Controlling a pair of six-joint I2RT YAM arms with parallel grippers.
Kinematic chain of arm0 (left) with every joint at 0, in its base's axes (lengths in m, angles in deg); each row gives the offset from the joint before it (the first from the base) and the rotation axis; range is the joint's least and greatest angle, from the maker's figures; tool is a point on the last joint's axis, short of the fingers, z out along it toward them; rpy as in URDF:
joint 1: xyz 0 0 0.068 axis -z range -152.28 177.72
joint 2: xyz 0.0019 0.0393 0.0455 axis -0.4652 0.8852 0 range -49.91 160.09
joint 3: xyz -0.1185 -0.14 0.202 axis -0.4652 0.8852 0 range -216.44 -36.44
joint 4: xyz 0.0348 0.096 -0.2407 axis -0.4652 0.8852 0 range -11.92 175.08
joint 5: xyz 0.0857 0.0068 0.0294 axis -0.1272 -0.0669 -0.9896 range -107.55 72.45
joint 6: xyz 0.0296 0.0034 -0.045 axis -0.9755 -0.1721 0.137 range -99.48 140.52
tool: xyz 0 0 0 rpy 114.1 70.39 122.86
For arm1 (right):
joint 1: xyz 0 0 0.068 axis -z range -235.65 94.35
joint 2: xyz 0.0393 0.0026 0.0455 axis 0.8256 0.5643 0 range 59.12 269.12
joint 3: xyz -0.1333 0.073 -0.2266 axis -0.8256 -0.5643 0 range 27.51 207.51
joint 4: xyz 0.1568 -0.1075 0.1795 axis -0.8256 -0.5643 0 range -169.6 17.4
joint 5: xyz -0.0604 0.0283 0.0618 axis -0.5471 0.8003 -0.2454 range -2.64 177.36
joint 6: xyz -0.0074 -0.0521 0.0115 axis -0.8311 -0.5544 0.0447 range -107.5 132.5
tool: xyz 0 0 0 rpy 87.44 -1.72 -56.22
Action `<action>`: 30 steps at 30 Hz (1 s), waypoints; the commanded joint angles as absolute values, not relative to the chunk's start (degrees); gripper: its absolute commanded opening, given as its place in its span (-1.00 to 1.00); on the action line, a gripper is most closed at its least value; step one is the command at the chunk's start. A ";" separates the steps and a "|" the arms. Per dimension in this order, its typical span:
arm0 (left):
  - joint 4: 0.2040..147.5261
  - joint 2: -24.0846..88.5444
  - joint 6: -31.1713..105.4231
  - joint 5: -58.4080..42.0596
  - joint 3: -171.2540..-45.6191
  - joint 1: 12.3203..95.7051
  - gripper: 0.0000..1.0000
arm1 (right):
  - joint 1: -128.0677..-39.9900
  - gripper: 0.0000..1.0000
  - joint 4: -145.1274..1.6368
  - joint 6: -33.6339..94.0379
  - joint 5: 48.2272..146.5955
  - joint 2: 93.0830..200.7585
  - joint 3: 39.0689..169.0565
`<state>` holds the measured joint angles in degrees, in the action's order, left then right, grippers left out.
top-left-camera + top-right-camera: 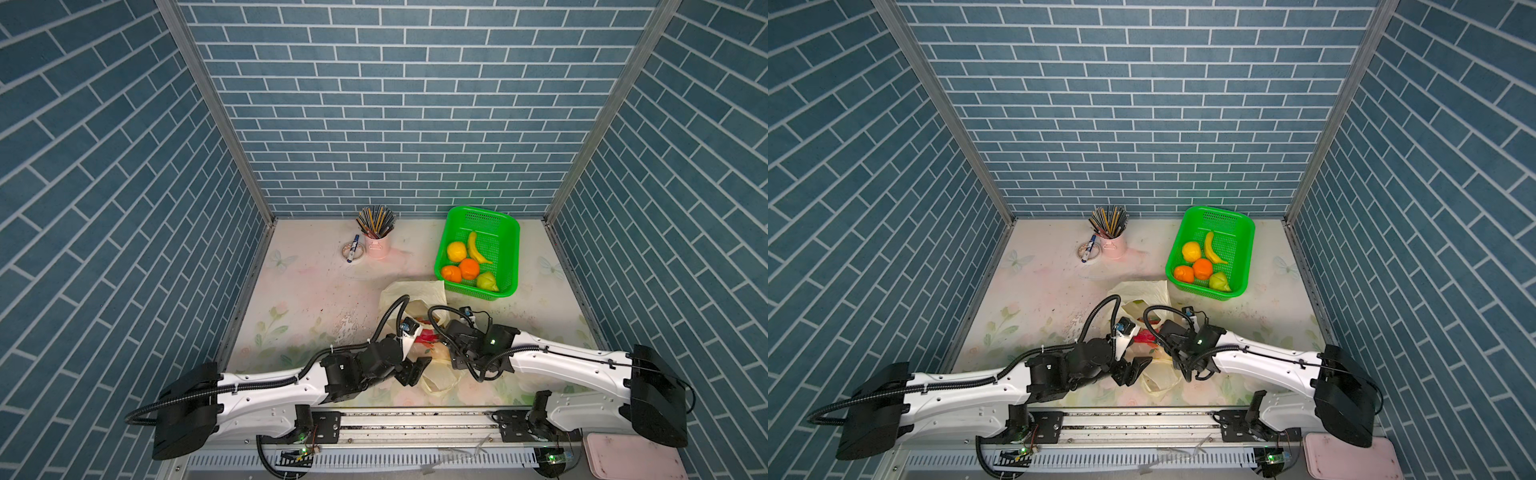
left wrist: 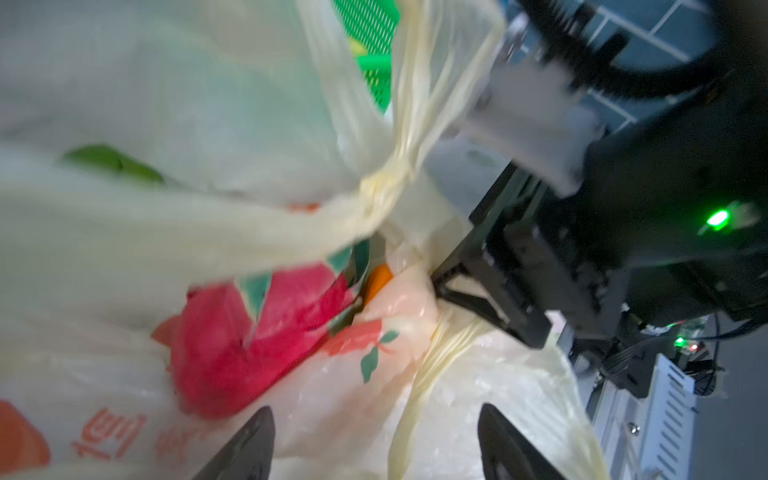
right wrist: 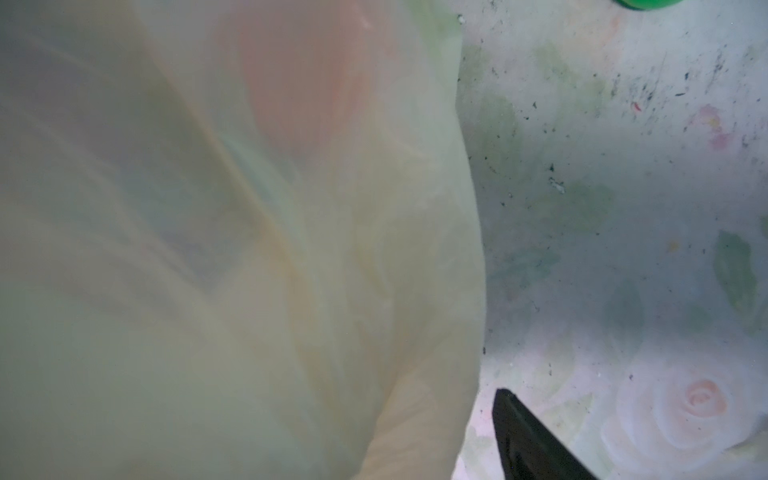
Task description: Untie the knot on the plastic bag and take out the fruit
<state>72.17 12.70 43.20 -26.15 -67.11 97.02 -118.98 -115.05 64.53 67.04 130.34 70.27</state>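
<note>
My left pincer (image 2: pixel 374 440) spread wide over the plastic bag (image 2: pixel 478 395), dragon fruit (image 2: pixel 249 340) inside, knot (image 2: pixel 384 191) undone, my right pincer (image 2: pixel 438 284) against the film, grip I cannot tell

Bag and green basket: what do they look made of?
Plastic bag: thin plastic film, pale yellow, translucent and slightly glossy. It creases finely and gathers into ropey strands, and colours behind it show through.
Green basket: probably rigid moulded plastic, bright and smooth with a mild sheen. Regular rows of small holes, and it holds its shape.
</note>
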 commanded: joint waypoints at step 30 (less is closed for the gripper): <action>93.69 50.04 16.89 -5.50 -95.61 79.11 0.76 | -116.62 0.49 -109.86 61.56 68.89 121.88 67.49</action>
